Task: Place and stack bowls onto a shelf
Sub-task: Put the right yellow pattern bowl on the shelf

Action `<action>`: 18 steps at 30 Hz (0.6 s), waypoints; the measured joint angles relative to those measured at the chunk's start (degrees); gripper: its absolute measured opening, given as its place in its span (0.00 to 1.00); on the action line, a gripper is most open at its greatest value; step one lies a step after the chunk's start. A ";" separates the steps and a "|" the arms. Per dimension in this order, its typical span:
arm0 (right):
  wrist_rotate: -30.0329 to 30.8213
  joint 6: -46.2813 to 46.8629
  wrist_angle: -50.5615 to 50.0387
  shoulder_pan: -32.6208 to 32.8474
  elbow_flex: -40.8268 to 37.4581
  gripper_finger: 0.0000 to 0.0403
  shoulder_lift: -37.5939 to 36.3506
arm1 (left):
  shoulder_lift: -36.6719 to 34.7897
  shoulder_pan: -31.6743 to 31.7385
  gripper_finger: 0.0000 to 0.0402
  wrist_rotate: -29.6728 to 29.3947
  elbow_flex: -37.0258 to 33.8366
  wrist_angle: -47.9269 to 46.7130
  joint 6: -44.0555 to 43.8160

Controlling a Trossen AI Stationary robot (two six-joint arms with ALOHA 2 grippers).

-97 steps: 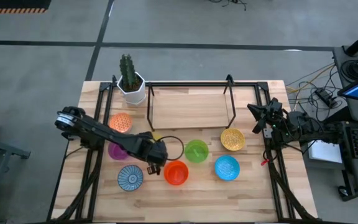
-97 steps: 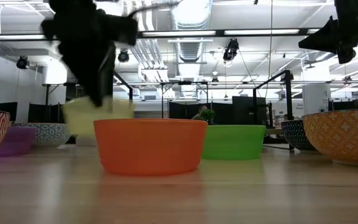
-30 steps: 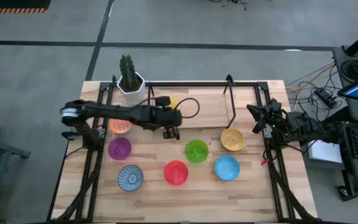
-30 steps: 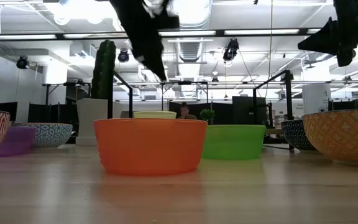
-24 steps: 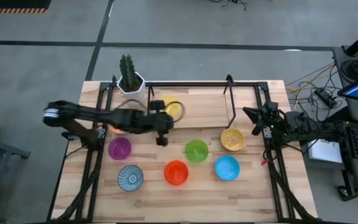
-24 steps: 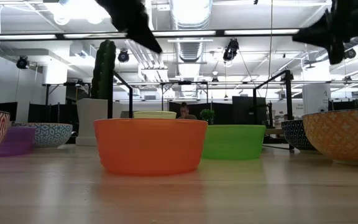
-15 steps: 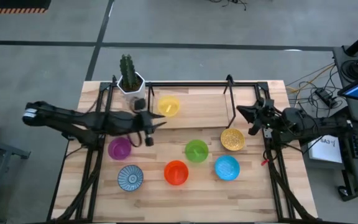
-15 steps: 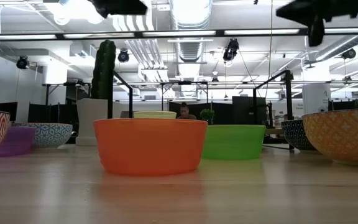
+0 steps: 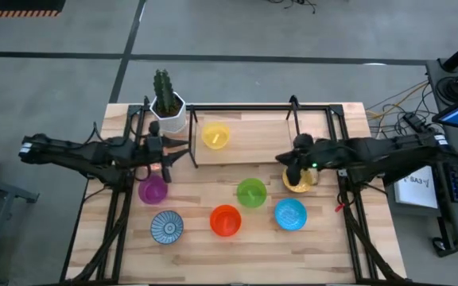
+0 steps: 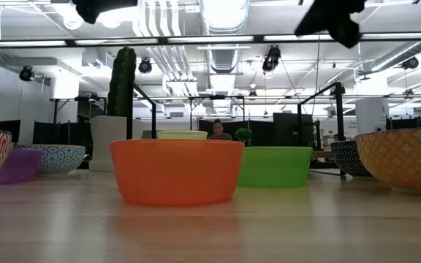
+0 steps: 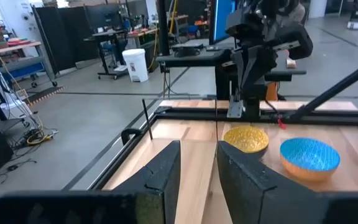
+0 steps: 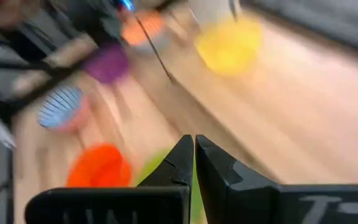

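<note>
High view is showing the left gripper (image 9: 183, 153) hanging above the table's left side, just off the left end of the shelf (image 9: 249, 143), fingers parted with a narrow gap and carrying nothing; the left wrist view is confirming the gap between its two fingers (image 11: 164, 174). The right gripper (image 9: 289, 163) is sitting over the gold-speckled bowl (image 9: 299, 183) by the shelf's right end, its fingers pressed together with nothing between them, as the right wrist view is showing at the fingers (image 12: 180, 163). The yellow bowl (image 9: 215, 135) is resting on the shelf, toward its left end. The purple bowl (image 9: 153, 190) is sitting on the table under the left arm, and the patterned orange bowl (image 9: 159, 166) is peeking out just behind it, mostly hidden by the arm. The white-and-blue patterned bowl (image 9: 166, 226) is lying at the front left. The orange-red bowl (image 9: 225, 220) is sitting front centre, the green bowl (image 9: 251, 192) just behind it to the right, and the plain blue bowl (image 9: 290, 214) right of those, in front of the gold-speckled one. The cactus pot (image 9: 168, 112) is standing at the shelf's back left corner. In the low view a person (image 10: 217, 130) is showing far behind the bowls.
</note>
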 joint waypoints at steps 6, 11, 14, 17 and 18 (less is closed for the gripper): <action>-6.63 18.79 -24.92 0.89 9.63 0.02 10.85 | -1.52 0.00 0.22 0.00 0.02 -3.63 0.02; -13.50 26.23 -33.16 2.45 13.64 0.02 19.12 | -1.15 0.00 0.22 0.00 0.04 -5.62 0.02; -15.05 27.96 -33.52 2.53 14.63 0.02 23.80 | -0.57 0.00 0.22 0.02 0.04 -7.05 0.01; -17.28 28.25 -33.56 2.05 16.06 0.05 27.54 | 0.15 0.00 0.22 0.06 0.07 -8.71 -1.10; -17.91 28.27 -33.51 1.75 16.40 0.07 28.57 | 0.39 0.00 0.22 0.07 0.07 -9.03 -1.70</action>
